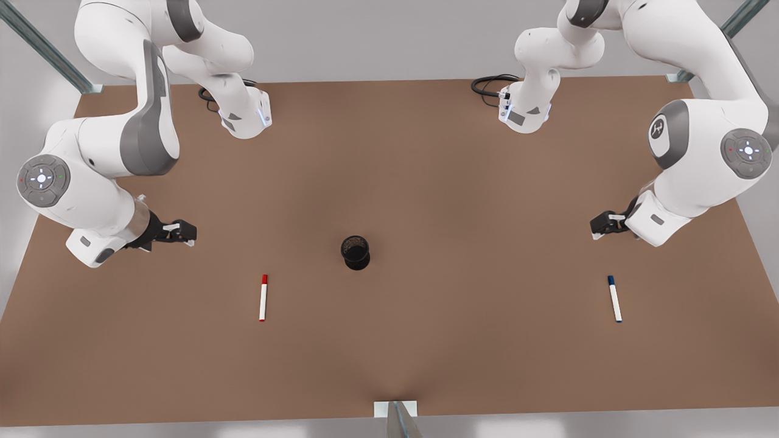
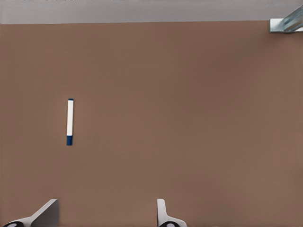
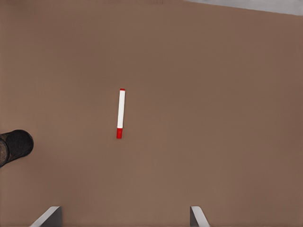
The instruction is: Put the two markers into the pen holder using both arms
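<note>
The red-capped marker (image 1: pixel 263 297) (image 3: pixel 120 113) lies flat on the brown table, toward the front view's left. The blue-capped marker (image 1: pixel 614 298) (image 2: pixel 69 121) lies flat toward the front view's right. Between them, nearer the red one, the black mesh pen holder (image 1: pixel 355 252) (image 3: pixel 15 146) stands upright. My right gripper (image 1: pixel 185 232) (image 3: pixel 123 217) hovers open behind and to the left of the red marker. Behind the blue marker my left gripper (image 1: pixel 599 228) (image 2: pixel 104 215) hovers open. Neither gripper holds or touches anything.
The brown table (image 1: pixel 389 152) carries both arm bases at its far edge, each with a black cable (image 1: pixel 490 84) beside it. Metal frame struts (image 1: pixel 42 45) rise at the far corners, and a bracket (image 1: pixel 395 410) sits at the near edge's middle.
</note>
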`<state>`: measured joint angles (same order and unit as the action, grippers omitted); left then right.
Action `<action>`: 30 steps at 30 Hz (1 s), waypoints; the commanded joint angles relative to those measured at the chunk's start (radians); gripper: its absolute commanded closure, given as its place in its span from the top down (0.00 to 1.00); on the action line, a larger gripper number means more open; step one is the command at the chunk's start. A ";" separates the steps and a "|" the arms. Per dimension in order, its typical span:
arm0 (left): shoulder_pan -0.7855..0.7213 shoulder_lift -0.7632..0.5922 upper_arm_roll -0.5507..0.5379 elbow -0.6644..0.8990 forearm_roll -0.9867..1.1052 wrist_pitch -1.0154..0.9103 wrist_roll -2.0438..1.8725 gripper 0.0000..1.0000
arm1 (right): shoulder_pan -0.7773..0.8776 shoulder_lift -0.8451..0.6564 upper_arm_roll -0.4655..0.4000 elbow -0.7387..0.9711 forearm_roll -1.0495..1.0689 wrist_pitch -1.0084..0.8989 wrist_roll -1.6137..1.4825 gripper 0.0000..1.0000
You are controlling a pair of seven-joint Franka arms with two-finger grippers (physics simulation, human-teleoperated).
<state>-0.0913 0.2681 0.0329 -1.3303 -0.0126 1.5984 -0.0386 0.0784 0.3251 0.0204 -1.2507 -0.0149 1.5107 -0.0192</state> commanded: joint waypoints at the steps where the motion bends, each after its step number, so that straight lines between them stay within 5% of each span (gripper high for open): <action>1: 0.001 -0.001 -0.001 0.000 -0.001 0.017 0.066 1.00 | 0.000 -0.001 0.001 0.000 0.000 0.008 -0.004 1.00; 8: 0.053 0.062 0.002 0.000 0.000 0.043 0.065 1.00 | 0.009 0.129 0.001 0.000 -0.002 0.189 0.070 1.00; 14: 0.140 0.293 0.002 -0.007 -0.024 0.396 0.072 1.00 | 0.063 0.405 0.004 0.000 0.000 0.526 0.176 1.00; 24: 0.271 0.516 0.001 -0.067 -0.053 0.666 0.266 1.00 | 0.080 0.496 0.007 -0.067 0.001 0.612 0.269 1.00; 25: 0.283 0.526 0.001 -0.069 -0.055 0.696 0.287 0.94 | 0.078 0.497 0.007 -0.067 0.003 0.612 0.271 1.00; 26: 0.283 0.545 0.001 -0.067 -0.053 0.713 0.310 0.73 | 0.081 0.508 0.009 -0.067 0.003 0.611 0.275 1.00; 27: 0.285 0.553 0.001 -0.067 -0.053 0.715 0.313 0.65 | 0.093 0.515 0.009 -0.067 0.000 0.611 0.281 1.00; 30: 0.285 0.574 0.001 -0.059 -0.044 0.727 0.322 0.60 | 0.095 0.542 0.007 -0.064 0.003 0.608 0.300 1.00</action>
<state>0.1925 0.8374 0.0339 -1.3922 -0.0593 2.2542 0.1165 0.1720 0.8612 0.0278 -1.3158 -0.0144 2.0946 0.1633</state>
